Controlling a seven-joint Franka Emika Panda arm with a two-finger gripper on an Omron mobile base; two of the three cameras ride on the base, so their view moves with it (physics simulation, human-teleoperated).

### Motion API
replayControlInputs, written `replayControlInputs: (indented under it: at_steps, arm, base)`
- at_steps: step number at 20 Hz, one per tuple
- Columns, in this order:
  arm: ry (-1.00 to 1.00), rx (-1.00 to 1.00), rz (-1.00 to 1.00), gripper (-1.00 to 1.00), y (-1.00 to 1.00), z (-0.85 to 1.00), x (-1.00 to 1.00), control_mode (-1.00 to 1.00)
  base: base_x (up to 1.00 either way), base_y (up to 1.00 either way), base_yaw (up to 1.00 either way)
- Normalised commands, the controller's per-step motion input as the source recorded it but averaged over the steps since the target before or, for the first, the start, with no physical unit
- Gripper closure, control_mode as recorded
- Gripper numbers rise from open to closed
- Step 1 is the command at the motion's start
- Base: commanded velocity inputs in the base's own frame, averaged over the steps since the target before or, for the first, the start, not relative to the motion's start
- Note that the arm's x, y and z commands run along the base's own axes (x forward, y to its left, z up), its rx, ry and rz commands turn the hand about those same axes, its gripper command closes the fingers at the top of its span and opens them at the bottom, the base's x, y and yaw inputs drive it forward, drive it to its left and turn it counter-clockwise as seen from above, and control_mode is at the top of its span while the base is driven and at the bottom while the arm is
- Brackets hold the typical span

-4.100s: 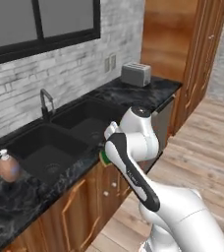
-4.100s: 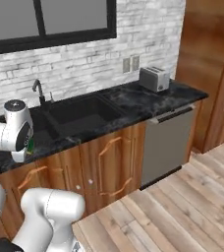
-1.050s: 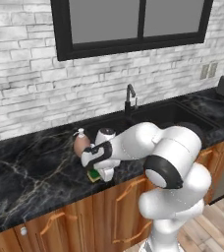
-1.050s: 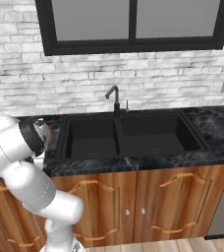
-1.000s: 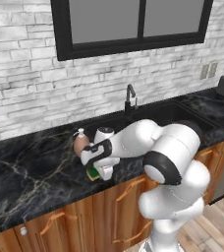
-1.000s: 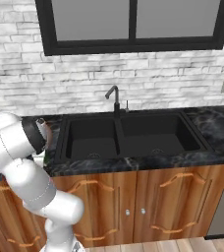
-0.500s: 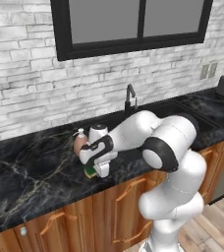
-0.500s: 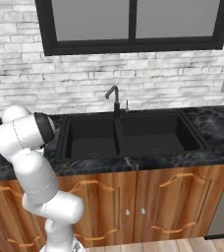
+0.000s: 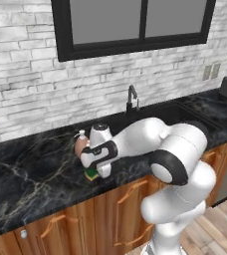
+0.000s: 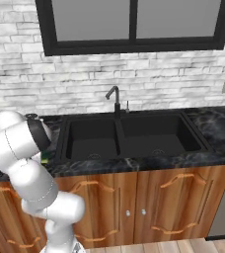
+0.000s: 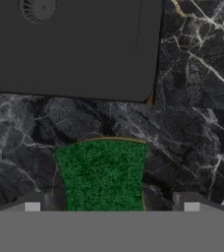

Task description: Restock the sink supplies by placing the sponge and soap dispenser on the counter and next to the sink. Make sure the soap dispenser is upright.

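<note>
Sponge down! That small rectangular green sponge with the yellow layer (image 11: 102, 175) lies flat on the black pale-veined marble counter (image 11: 192, 98), just beside the black recessed sink (image 11: 70, 47). 2 fingertips of the gripper (image 11: 111, 206) stand wide on either side, gripping nothing. Best move, I'd say: lift straight up, clear of the egg-shaped brown soap dispenser (image 9: 80, 145) standing upright alongside.

No readable text, brand, number or sign showed anywhere. The soap dispenser (image 9: 80, 145) carried a label patch, but it was too small and blurred to read.
</note>
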Motion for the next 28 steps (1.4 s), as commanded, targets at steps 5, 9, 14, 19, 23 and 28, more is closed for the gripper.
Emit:
replayControlInputs:
  at_steps: [5, 9, 14, 19, 23, 28]
  arm:
    - [-0.09, 0.00, 0.00, -1.00, -0.39, 0.48, -0.26, -1.00]
    - [-0.10, 0.03, 0.00, -1.00, -0.69, 0.62, -0.35, -1.00]
    - [-0.09, 0.05, -0.01, -1.00, -0.81, 0.66, -0.34, -1.00]
    - [-0.16, 0.07, 0.00, -1.00, -0.84, 0.53, -0.28, -1.00]
    - [-0.15, 0.01, 0.00, -1.00, -0.21, 0.30, -0.07, -1.00]
    - [-0.02, 0.00, 0.00, -1.00, 0.00, 0.00, 0.00, -1.00]
  base:
    - [0.00, 0.00, 0.00]
    - [0.00, 0.00, 0.00]
    - [0.00, 0.00, 0.00]
    - [0.00, 0.00, 0.00]
    - [0.00, 0.00, 0.00]
    - [0.00, 0.00, 0.00]
